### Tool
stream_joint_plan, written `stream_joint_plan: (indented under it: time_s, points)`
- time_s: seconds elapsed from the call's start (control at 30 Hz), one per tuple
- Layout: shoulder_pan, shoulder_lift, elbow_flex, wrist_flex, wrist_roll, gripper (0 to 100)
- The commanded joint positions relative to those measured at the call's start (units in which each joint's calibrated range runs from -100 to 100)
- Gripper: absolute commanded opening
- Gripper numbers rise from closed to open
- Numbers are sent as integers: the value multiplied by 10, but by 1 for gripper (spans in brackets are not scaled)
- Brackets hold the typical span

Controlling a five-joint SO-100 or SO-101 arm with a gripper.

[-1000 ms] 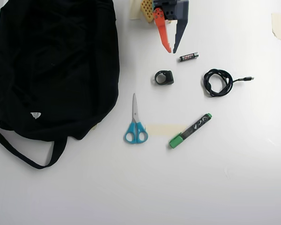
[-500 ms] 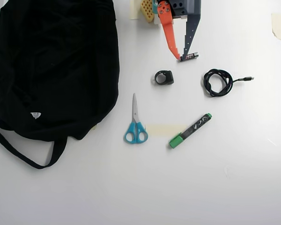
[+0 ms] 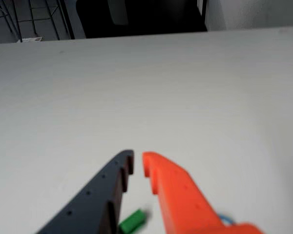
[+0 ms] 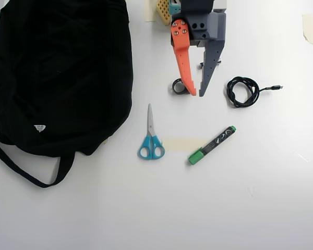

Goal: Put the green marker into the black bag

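The green marker [image 4: 213, 144] lies on the white table, black barrel with its green cap toward the lower left; the wrist view shows only its green cap [image 3: 133, 222], blurred, below the fingers. The black bag [image 4: 57, 73] fills the upper left of the overhead view and is out of the wrist view. My gripper [image 4: 196, 95] hangs above the table, up and to the left of the marker and well clear of it. Its orange and dark fingers are nearly together with only a thin slit at the tips [image 3: 137, 163], and they hold nothing.
Blue-handled scissors [image 4: 151, 136] lie between bag and marker, next to a pale tape strip [image 4: 182, 143]. A small black ring [image 4: 178, 86] sits beside the orange finger. A coiled black cable [image 4: 243, 91] lies to the right. The bag's strap [image 4: 26, 172] trails at lower left.
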Motion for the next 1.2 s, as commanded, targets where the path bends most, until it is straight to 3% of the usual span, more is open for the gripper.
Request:
stream_joint_plan:
  time_s: [0.0,0.57,1.17]
  points:
    - [-6,41,-67,-32,6,2]
    - [-1,186,-98,-263,9,2]
    - [18,269,-151,-269,23,2]
